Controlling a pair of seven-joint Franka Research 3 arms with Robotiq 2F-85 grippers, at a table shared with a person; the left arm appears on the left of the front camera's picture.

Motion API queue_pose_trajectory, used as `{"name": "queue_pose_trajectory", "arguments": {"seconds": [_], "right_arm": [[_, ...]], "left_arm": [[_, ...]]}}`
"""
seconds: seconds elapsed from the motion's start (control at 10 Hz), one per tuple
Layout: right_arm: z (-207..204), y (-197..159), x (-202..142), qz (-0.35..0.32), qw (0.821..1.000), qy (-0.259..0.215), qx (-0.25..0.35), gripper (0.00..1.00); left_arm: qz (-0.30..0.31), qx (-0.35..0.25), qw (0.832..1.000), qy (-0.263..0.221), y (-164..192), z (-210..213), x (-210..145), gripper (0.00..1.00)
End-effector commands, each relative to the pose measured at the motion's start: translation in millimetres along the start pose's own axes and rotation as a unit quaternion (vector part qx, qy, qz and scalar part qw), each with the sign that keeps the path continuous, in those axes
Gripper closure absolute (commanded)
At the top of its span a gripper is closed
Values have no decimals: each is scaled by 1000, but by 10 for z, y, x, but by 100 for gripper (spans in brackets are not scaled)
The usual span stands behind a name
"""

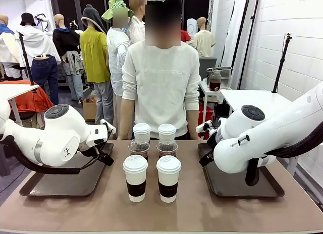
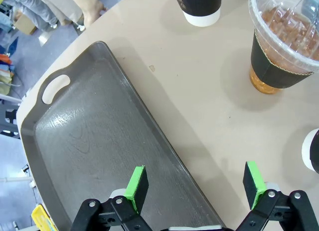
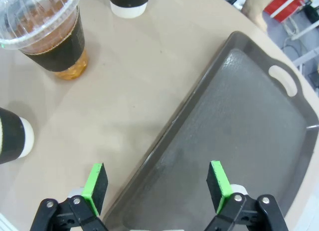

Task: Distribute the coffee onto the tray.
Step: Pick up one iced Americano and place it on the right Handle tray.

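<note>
Six coffee cups stand in three pairs mid-table. Two white lidded paper cups with brown sleeves (image 1: 136, 177) (image 1: 168, 177) are in front. Behind them are two clear dome-lidded cups (image 1: 139, 147) (image 1: 167, 147), then two more white cups (image 1: 142, 130) (image 1: 166, 130). My left gripper (image 1: 104, 154) (image 2: 194, 183) hangs open over the inner edge of the left tray (image 1: 60, 183) (image 2: 84, 141), with a clear cup (image 2: 281, 47) ahead to its right. My right gripper (image 1: 207, 156) (image 3: 157, 183) is open over the inner edge of the right tray (image 1: 237, 186) (image 3: 239, 131), and a clear cup (image 3: 47, 32) sits ahead to its left.
A person in a white sweater (image 1: 161, 82) stands at the far edge behind the cups, hands down by the table; one hand (image 2: 92, 7) shows past the left tray. Both dark trays are bare. The wrist views catch paper cup bases (image 2: 202, 7) (image 3: 129, 2).
</note>
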State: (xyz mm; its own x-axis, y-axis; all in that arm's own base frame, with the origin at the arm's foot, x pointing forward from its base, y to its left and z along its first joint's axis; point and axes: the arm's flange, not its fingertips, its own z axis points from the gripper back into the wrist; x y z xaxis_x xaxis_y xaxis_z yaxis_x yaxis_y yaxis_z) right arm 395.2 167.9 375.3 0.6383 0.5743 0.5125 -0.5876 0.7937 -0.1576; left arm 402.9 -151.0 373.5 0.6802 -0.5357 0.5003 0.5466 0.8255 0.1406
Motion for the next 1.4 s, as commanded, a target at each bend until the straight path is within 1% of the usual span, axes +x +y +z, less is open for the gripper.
{"name": "queue_pose_trajectory", "arguments": {"seconds": [0.0,0.1,0.4,0.6,0.7,0.8,1.0,1.1,1.3], "right_arm": [[251,-47,88,4,1000,-13,7,0],[404,-64,124,8,1000,-20,8,0],[978,-60,211,29,999,-32,24,0],[1306,-46,243,44,998,-38,35,0],[1407,-24,238,49,997,-42,40,0],[1413,-35,214,48,997,-43,45,0],[1511,-119,124,59,994,-67,71,0],[1597,-171,78,58,992,-80,77,0],[1753,-324,-53,91,980,-107,139,0]], "left_arm": [[-7,13,1000,-7,46,226,119,0],[-10,22,1000,-6,63,356,172,0],[-9,8,1000,-14,120,870,384,0],[-27,25,999,-19,89,1165,505,0],[-30,27,999,-21,90,1256,524,0],[-28,24,999,-23,116,1276,507,0],[-33,1,999,-38,201,1309,458,0],[-41,-23,998,-51,259,1365,445,0],[-63,-70,990,-104,374,1553,409,0]]}}
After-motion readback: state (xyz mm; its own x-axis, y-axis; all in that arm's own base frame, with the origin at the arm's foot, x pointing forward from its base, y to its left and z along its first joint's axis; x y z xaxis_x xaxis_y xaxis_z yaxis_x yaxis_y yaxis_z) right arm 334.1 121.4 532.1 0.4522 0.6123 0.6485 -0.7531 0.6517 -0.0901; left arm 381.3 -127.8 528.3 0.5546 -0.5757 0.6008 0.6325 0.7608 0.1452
